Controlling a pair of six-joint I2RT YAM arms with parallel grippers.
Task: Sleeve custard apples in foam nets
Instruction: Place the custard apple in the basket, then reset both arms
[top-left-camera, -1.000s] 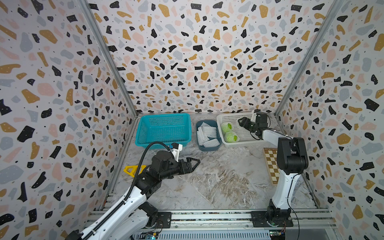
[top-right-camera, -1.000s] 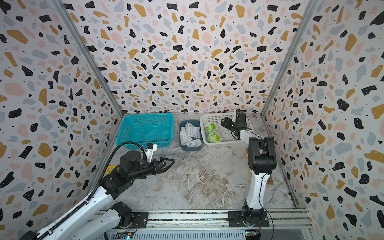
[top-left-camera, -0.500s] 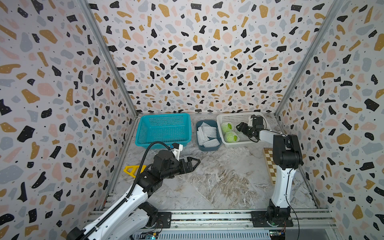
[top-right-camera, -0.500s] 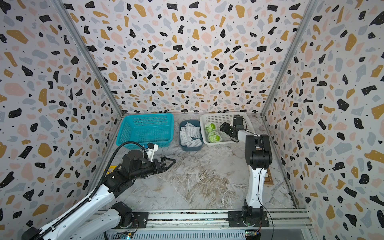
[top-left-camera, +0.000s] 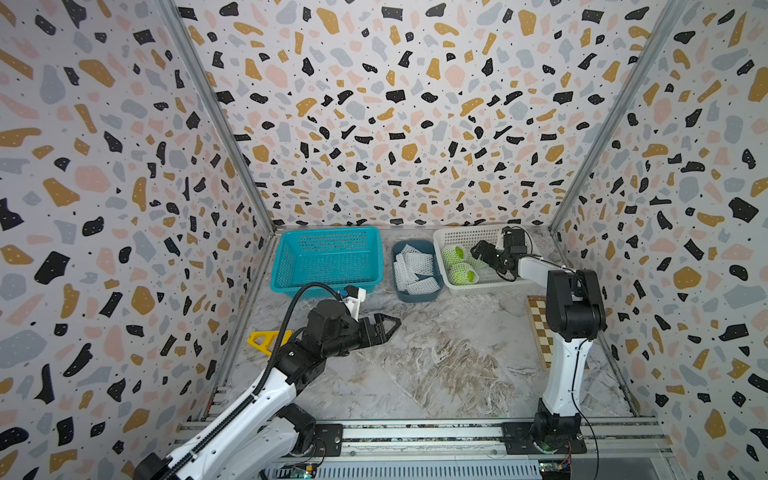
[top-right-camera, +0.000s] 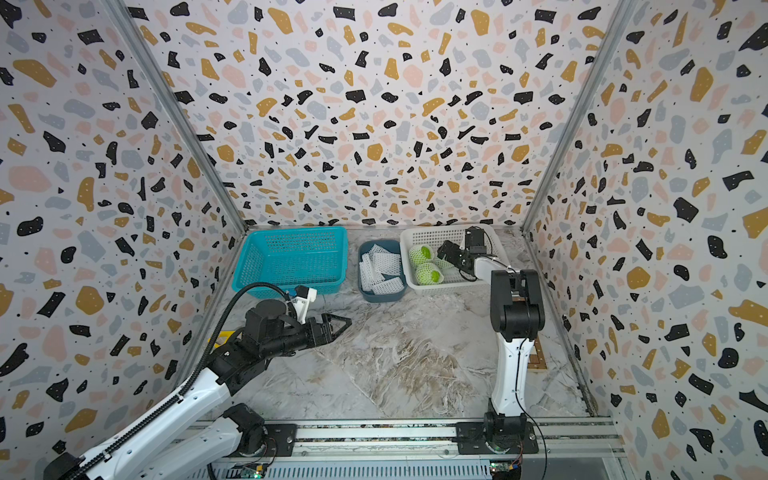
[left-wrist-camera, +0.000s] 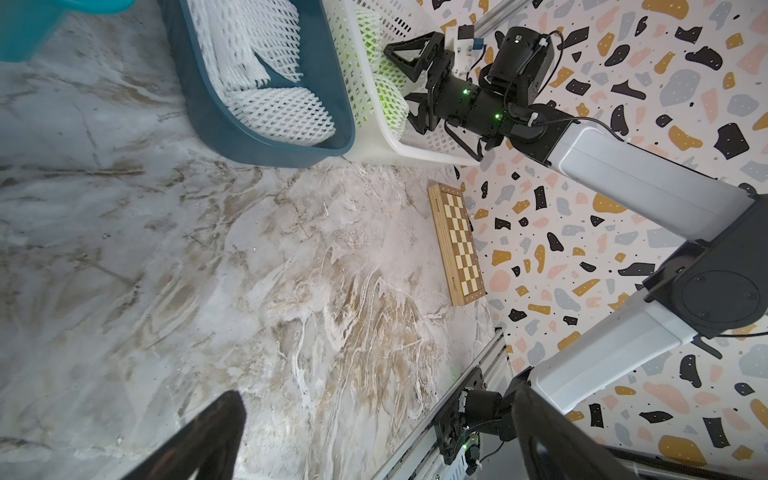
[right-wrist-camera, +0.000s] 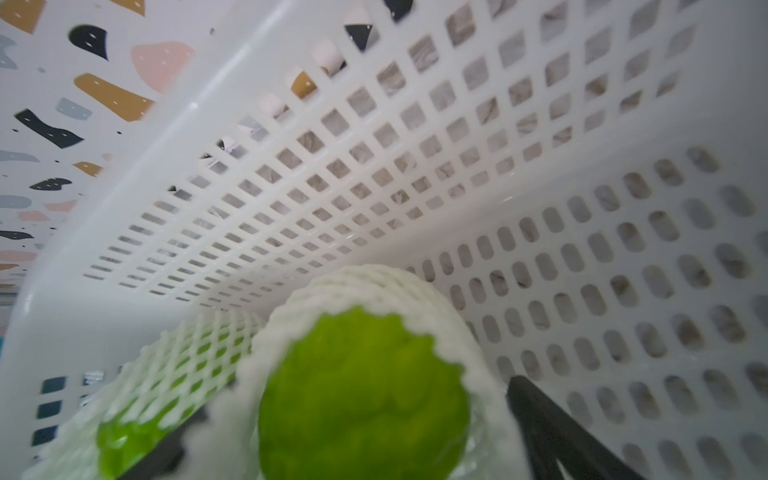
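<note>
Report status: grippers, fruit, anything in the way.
Left gripper open, empty, above table. Right gripper open inside white basket, jaws straddling a netted custard apple. Another netted fruit beside it. Basket walls close around it.

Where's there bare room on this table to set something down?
Widest bare patch: the middle of the table, between the left gripper, the chessboard and the bin. The teal basket is empty. Crowded: the white basket, with netted custard apples and the right gripper.

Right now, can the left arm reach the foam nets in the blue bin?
Probably yes: the left gripper is open and empty, the foam nets lie uncovered, nothing stands between them.
</note>
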